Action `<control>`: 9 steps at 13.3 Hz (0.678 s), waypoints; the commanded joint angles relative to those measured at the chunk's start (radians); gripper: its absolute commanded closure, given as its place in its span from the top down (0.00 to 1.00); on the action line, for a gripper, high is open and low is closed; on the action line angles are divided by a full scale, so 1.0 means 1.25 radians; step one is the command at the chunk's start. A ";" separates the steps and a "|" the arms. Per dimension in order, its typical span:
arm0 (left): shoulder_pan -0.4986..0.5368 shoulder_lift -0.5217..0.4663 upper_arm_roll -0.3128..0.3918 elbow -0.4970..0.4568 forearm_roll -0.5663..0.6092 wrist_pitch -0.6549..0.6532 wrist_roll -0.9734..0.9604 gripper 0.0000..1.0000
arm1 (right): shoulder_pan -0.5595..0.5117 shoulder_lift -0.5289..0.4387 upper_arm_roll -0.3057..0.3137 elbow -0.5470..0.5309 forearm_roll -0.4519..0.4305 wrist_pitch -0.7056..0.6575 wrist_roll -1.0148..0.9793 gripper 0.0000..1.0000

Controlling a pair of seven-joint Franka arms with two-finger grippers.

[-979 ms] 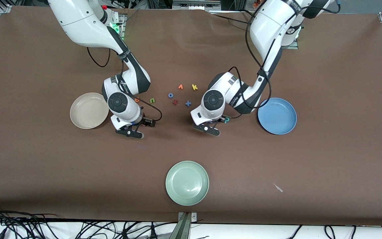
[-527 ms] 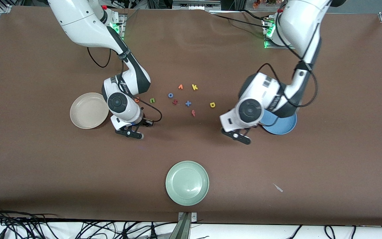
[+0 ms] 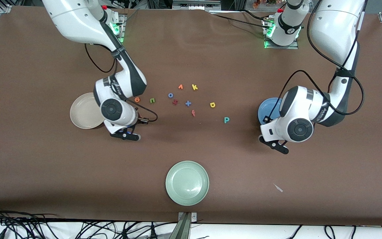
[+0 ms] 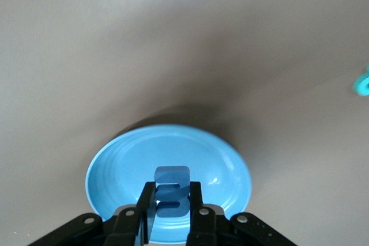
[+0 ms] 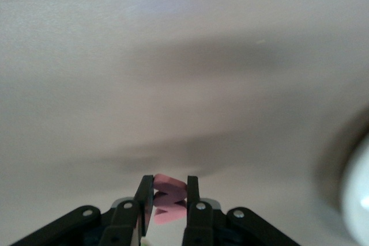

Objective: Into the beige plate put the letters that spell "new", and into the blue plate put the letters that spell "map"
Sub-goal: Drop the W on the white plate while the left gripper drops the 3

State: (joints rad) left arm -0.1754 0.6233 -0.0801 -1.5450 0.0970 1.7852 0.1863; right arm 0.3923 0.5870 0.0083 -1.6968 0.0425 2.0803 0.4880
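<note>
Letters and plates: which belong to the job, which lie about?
Job: round beige plate, round blue plate; foam letters green n, orange e, pink w, blue m, yellow a, teal p.
Idle: green plate; orange v, yellow k, blue o, blue x, red f.

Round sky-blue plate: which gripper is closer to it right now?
Left. The left gripper, shut on the blue foam "m", is over the round sky-blue plate. The right gripper is beside the beige plate.

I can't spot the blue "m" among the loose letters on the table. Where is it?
The blue "m" is off the table, clamped in the left gripper over the blue plate at the left arm's end, as the left wrist view shows.
</note>
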 commanded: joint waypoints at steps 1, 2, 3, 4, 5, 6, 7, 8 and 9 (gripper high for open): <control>0.025 -0.042 -0.008 -0.125 0.038 0.095 0.013 0.00 | -0.012 -0.095 -0.036 -0.109 0.014 0.001 -0.140 0.00; 0.037 -0.046 -0.009 -0.166 0.046 0.145 0.013 0.00 | -0.012 -0.129 -0.054 -0.155 0.014 0.017 -0.183 0.00; 0.041 -0.056 -0.010 -0.202 0.050 0.177 0.013 0.00 | -0.012 -0.162 -0.070 -0.204 0.013 0.043 -0.229 0.00; 0.043 -0.064 -0.010 -0.225 0.049 0.192 0.013 0.00 | -0.011 -0.192 -0.092 -0.256 0.011 0.073 -0.277 0.00; 0.043 -0.064 -0.010 -0.240 0.049 0.203 0.013 0.00 | -0.011 -0.217 -0.108 -0.304 0.011 0.103 -0.313 0.00; 0.042 -0.062 -0.010 -0.251 0.049 0.216 0.013 0.04 | -0.011 -0.234 -0.123 -0.346 0.010 0.133 -0.351 0.00; 0.042 -0.061 -0.011 -0.255 0.049 0.222 0.012 0.21 | -0.011 -0.241 -0.138 -0.378 0.009 0.158 -0.391 0.00; 0.040 -0.059 -0.011 -0.249 0.049 0.219 0.007 0.67 | -0.011 -0.247 -0.154 -0.394 0.009 0.168 -0.422 0.00; 0.040 -0.063 -0.012 -0.242 0.049 0.211 0.010 1.00 | -0.011 -0.247 -0.167 -0.400 0.009 0.170 -0.453 0.00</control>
State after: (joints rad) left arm -0.1322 0.5929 -0.0850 -1.8161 0.1259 2.0444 0.1884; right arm 0.3726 0.3271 -0.1729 -2.1262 0.0427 2.2586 0.0014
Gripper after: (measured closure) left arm 0.661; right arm 0.731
